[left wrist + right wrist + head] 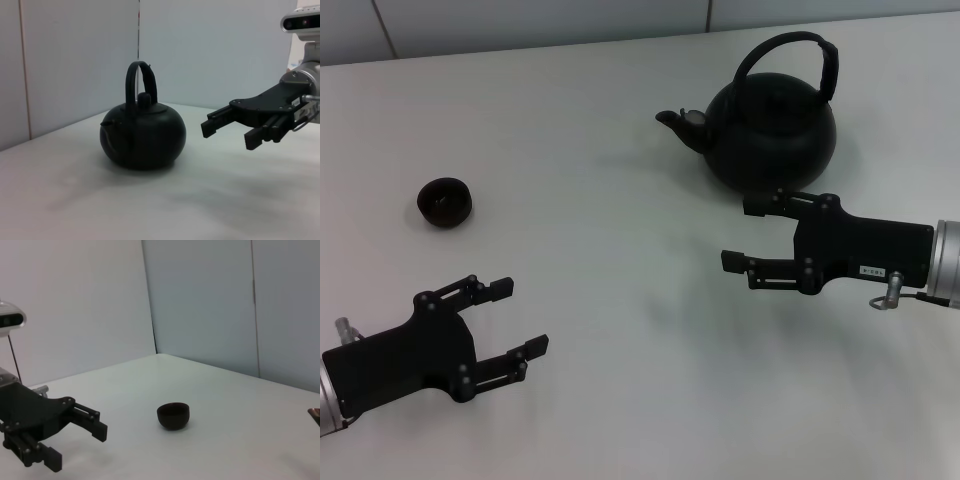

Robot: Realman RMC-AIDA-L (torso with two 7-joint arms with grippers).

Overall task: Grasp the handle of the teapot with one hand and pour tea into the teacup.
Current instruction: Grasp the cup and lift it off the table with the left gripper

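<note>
Head view: we note the right pincer (745, 233) gaping wide, empty, just nearside of the teapot (772, 135) at the table's (620, 200) far-right — handle (800, 50) arching above it. Left pincer (520, 315) wide, idle; teacup (444, 201) left.

Matt black teapot (772, 135) with a smooth, dull body and a black handle (798, 55). Small teacup (444, 201), dark and matt. Smooth white table (620, 330), faintly sheened. Matt black right gripper (752, 235), silvery metal wrist.
</note>
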